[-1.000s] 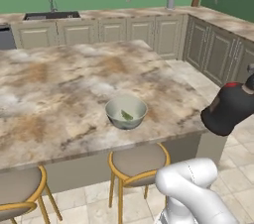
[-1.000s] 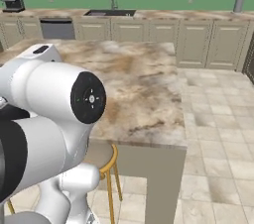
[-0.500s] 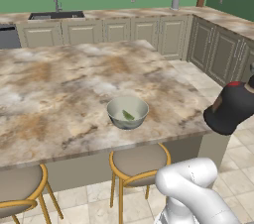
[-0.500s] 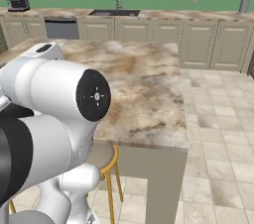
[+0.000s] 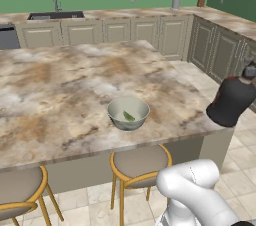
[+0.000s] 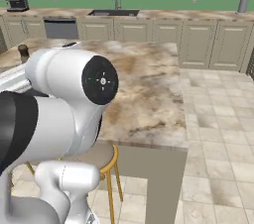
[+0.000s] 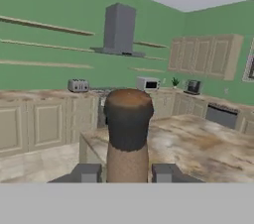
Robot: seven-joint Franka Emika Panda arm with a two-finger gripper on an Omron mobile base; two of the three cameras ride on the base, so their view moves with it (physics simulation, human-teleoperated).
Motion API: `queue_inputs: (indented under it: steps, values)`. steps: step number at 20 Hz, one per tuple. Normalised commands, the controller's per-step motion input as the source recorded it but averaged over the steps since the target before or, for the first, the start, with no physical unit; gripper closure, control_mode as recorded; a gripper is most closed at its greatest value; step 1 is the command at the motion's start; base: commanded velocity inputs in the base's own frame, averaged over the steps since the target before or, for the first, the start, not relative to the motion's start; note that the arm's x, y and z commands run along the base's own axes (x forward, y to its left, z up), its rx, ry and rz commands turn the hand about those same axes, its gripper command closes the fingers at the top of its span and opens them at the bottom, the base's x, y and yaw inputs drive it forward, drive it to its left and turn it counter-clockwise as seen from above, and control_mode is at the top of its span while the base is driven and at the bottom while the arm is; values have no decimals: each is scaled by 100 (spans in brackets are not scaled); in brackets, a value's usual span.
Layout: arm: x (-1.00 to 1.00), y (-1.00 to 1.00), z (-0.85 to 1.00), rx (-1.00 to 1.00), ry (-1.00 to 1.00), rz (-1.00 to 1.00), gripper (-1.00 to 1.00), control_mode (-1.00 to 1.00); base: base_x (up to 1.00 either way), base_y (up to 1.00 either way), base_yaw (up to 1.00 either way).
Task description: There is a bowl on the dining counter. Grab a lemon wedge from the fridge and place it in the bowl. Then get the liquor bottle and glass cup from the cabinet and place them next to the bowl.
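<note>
Over the last sec the left base view has barely changed: the dining counter [image 5: 60,95] and the bowl [image 5: 128,113] sit about the same size and in about the same place in frame as before, so the base has hardly moved; the things themselves look unmoved on the counter. The liquor bottle [image 5: 231,99] rode along w/ the arm and keeps about the same spot at the right edge of that view, just off the counter's right-hand corner and well apart from the bowl. In the hand view the gripper [image 7: 128,172] has its two fingers closed narrow on the bottle's neck [image 7: 127,161], one tip each side, w/ the dark cap [image 7: 128,119] standing up between them. So the grip is holding, no slip seen betw. frames. The bowl already has a small green-yellow wedge [image 5: 129,116] in it, so the lemon step looks done and this reads as the carry-to-counter leg for the bottle; the glass cup is presumably still to fetch. Bottle's long axis runs roughly vertical, cap up, dark body low; in the left base view it leans slightly, top toward the right. Judged from here, it needs to come in over the counter edge and go down upright just beside the bowl, not touching it.
</note>
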Motion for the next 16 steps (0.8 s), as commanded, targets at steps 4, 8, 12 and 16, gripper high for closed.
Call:
queue_inputs:
  steps: [4, 8, 12, 16]
  values:
    - [81, -18, -27, 0, 29, -17, 100, -100, 0, 0, 0]
    - [92, -1, -48, 0, 23, -3, 100, -100, 0, 0, 0]
    - [84, -9, -63, 0, 12, 2, 100, -100, 0, 0, 0]
    - [69, -20, -63, 0, 2, 11, 100, -100, 0, 0, 0]
